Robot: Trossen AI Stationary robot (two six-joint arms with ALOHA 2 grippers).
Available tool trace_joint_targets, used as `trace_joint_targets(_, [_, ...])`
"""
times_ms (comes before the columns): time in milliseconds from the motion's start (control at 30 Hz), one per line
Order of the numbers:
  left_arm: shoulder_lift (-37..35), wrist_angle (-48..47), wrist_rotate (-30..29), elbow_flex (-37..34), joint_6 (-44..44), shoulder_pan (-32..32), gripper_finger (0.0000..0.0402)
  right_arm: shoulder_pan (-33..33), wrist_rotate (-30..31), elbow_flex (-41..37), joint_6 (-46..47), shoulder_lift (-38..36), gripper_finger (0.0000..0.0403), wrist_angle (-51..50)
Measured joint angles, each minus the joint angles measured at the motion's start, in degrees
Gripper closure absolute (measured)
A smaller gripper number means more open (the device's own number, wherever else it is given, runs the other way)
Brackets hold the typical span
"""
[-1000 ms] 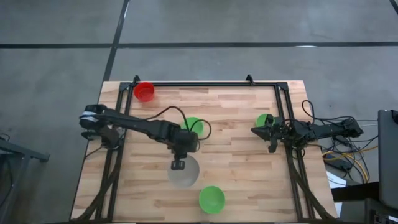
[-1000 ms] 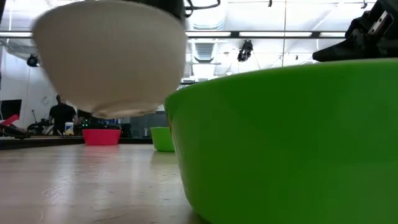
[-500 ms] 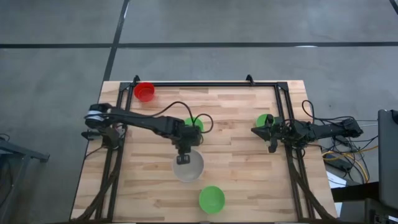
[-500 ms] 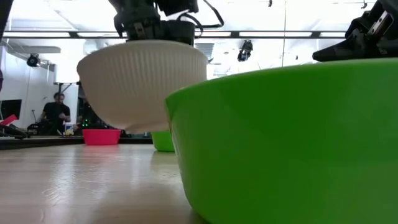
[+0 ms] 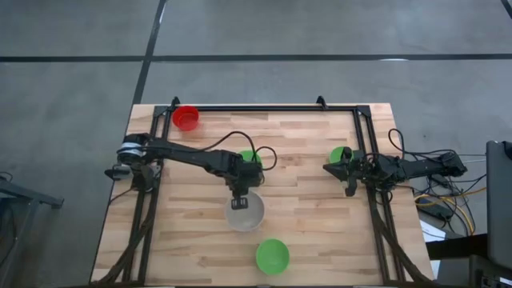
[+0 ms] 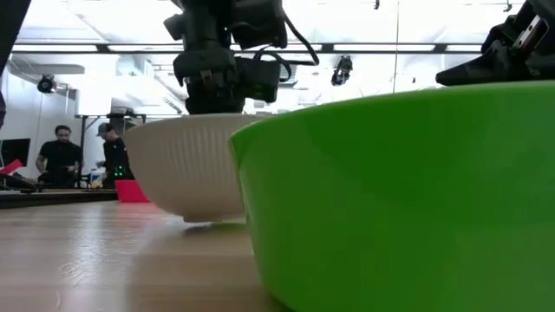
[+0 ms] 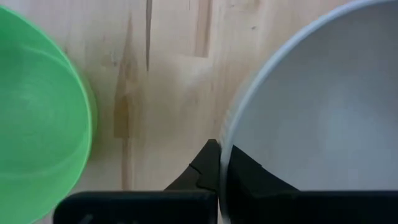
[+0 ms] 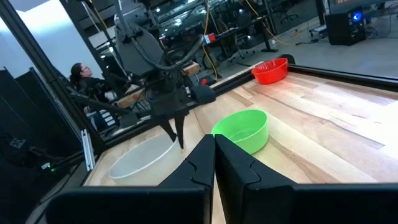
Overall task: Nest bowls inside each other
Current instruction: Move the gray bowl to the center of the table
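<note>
Left wrist view: jaws pinching whitish bowl (image 7: 323, 106) rim

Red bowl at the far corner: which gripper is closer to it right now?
Left. The left gripper is shut on the whitish bowl's rim mid-table, the red bowl beyond it. The right gripper waits at the table's right side, farther off.

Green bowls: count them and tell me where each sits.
3. One green bowl sits near the table's front edge, one lies mid-table partly under the left arm, one sits beside the right gripper. None nested yet.
</note>
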Motion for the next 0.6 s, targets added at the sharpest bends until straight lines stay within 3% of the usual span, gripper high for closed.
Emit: trace_joint_targets(600, [-0.14, 0.99, 0.03, 0.09, -0.97, 1.00, 0.0383, 0.00, 0.00, -0.01, 0.01, 0.00, 0.0394, 0.01])
